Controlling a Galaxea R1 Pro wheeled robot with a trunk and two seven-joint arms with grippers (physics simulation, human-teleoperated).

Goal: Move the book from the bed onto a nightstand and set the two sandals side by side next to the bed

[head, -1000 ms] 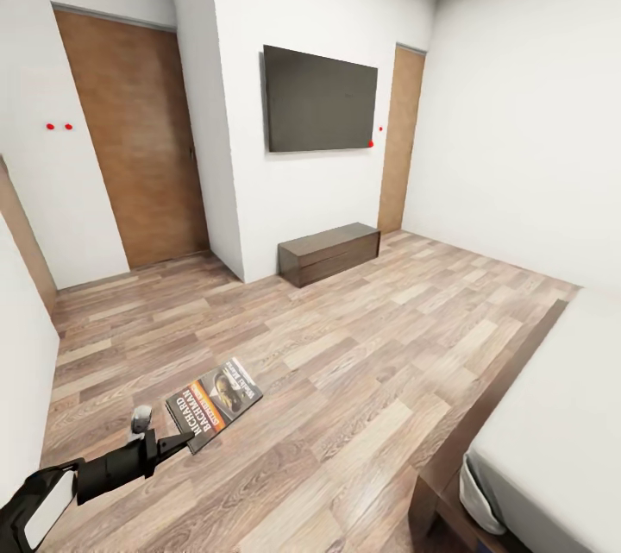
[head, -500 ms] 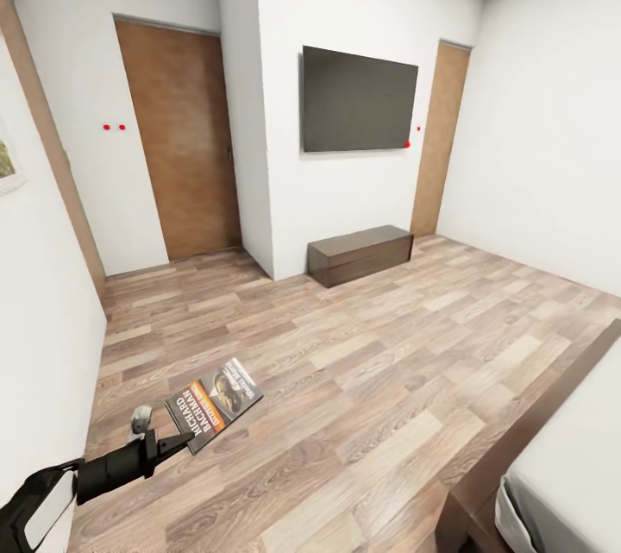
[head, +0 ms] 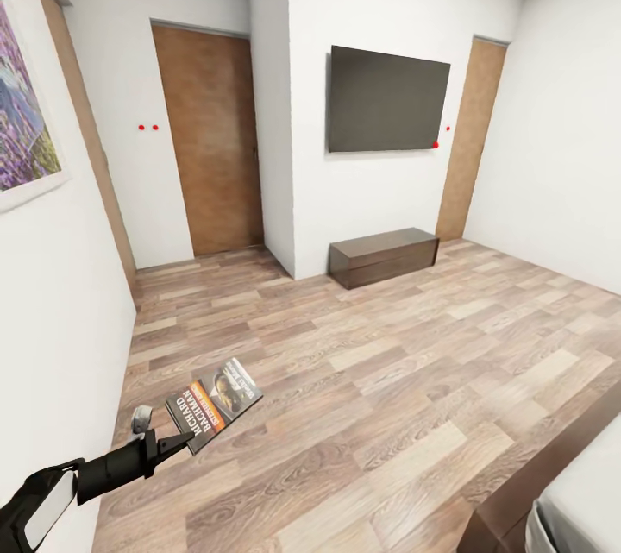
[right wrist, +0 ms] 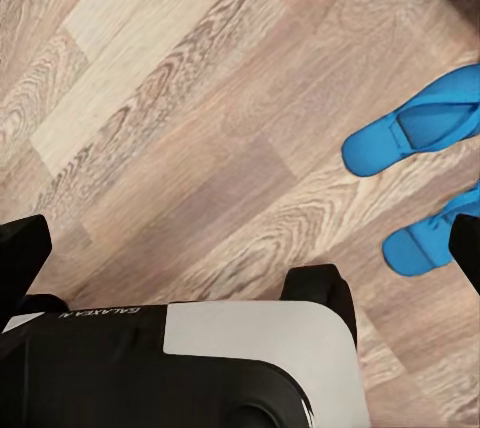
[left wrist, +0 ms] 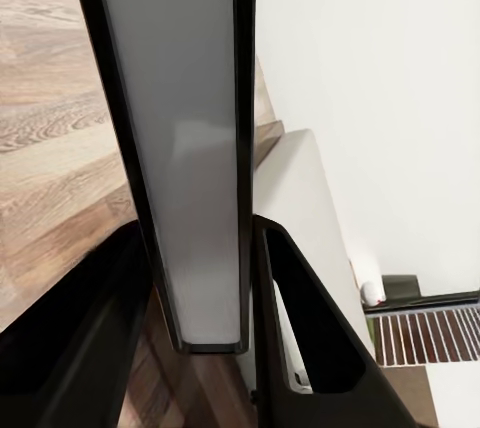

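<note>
Your left pincer [head: 177, 443] grips the book [head: 214, 402]: dark cover, white lettering, orange band. Your right pincer's state can't be told.

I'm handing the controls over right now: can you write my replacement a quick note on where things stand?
Left hand: shut on the book, held out low over the floor.
Right hand: fingers at the frame edges in its wrist view, state unclear.
Sandals: both on the floor below the right arm, close together.
Bed: corner at lower right of the head view.
Left: find a nightstand, set the book down, then check the sandals sit beside the bed.
</note>
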